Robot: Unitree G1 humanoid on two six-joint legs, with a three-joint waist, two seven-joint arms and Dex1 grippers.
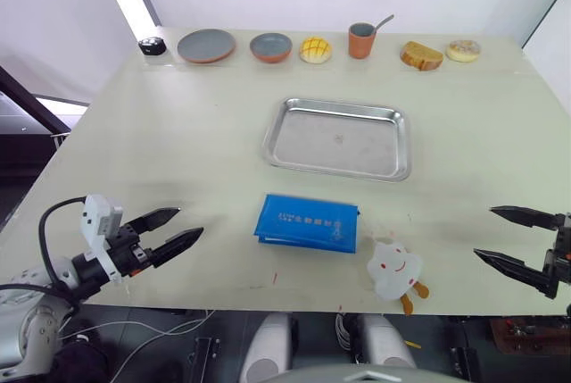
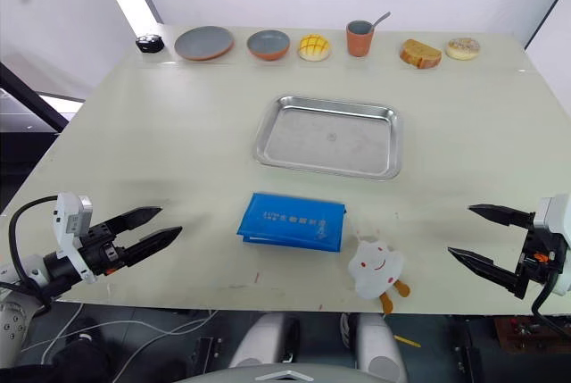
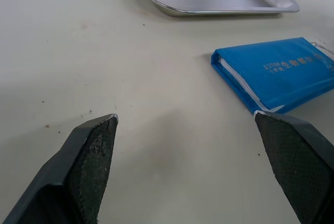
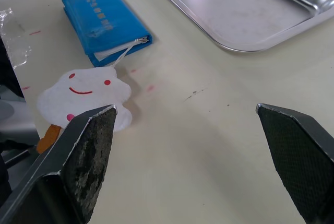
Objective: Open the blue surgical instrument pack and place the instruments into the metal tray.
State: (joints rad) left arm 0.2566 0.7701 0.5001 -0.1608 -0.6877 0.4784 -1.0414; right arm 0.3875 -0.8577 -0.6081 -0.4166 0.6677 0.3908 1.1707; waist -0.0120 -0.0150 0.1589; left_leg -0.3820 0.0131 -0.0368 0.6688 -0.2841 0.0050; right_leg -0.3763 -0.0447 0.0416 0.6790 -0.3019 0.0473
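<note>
The pack [image 1: 308, 222] lies closed and flat on the counter [image 1: 178, 142], in the lower centre of the head view, its near long edge a little back from the counter's front edge. The tray [image 1: 337, 137] sits just above it in the frame, empty, with a strip of bare counter between the two. A white toy [image 1: 395, 269] rests at the lower right of the pack, close to its corner and almost on the front edge of the counter; in the right wrist view a thin cord runs from the pack's corner toward the toy.

The left end effector [image 1: 178, 228] hovers at the lower left, fingers spread and pointing right toward the pack, with open counter between its tips and the pack's left edge. The right end effector [image 1: 493, 234] hovers at the lower right, fingers spread and pointing left, holding nothing; bare counter lies between it and the toy.

Along the far edge, at the top of the frame, stand a small black object [image 1: 152, 45], a plate [image 1: 206, 45], a bowl [image 1: 270, 47], a yellow bun [image 1: 315, 49], a cup [image 1: 361, 40] with a spoon, a bread slice [image 1: 421, 55] and a round pastry [image 1: 463, 50], all well apart from the tray. Wide bare counter flanks the tray and pack on both sides.
</note>
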